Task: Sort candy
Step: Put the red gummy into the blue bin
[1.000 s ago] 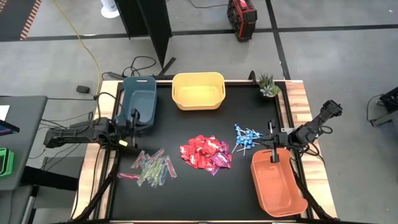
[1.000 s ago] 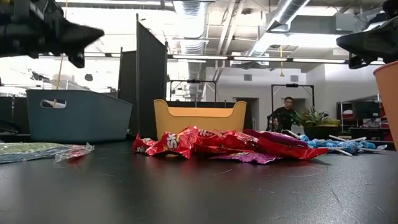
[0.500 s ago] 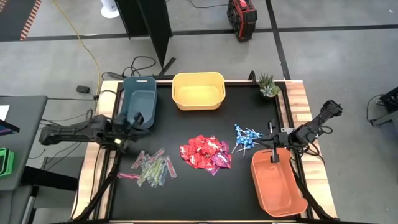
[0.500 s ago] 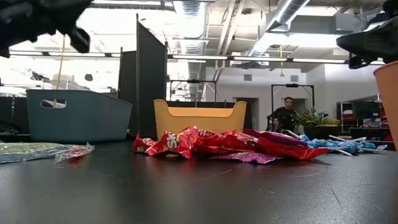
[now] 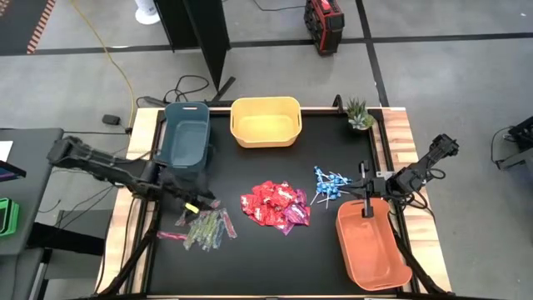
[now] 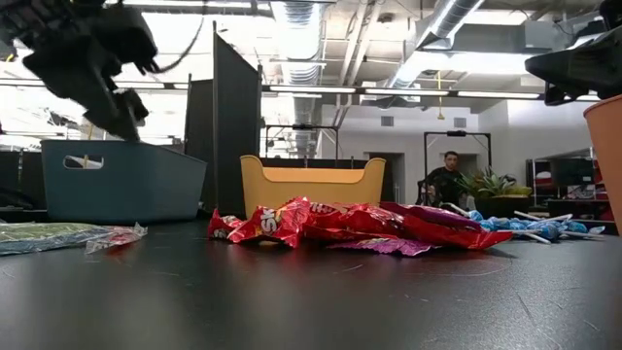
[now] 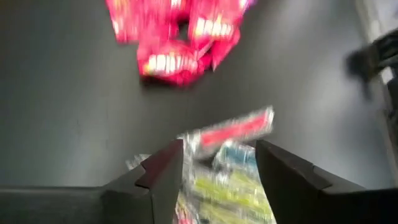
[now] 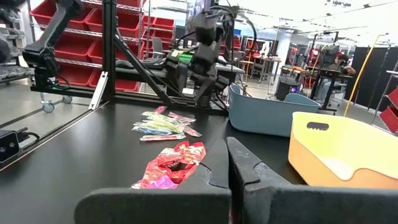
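Black and matte, the desk (image 5: 250, 258) fills a wood-edged frame on a grey workshop floor, with a hard plastic blue bin (image 5: 186, 133) and yellow bin (image 5: 265, 120) along its far edge and an orange bin (image 5: 370, 243) at the near right corner. What we see changed is on the left: the left tool (image 5: 198, 206) has swung away from the blue bin and dropped over the green-pink stick packets (image 5: 204, 227) near the left edge, its fingers now parted and holding nothing, the thin crinkly packets showing between them in the left wrist view. We read that as a return for another pick, so this pile is not yet sorted. The glossy red square packets (image 5: 275, 204) lie heaped at mid-desk, foil creased and puffy; the blue lollipops (image 5: 330, 186) on white sticks lie just to their right. The right tool (image 5: 367, 206) waits shut and empty over the orange bin's far rim.
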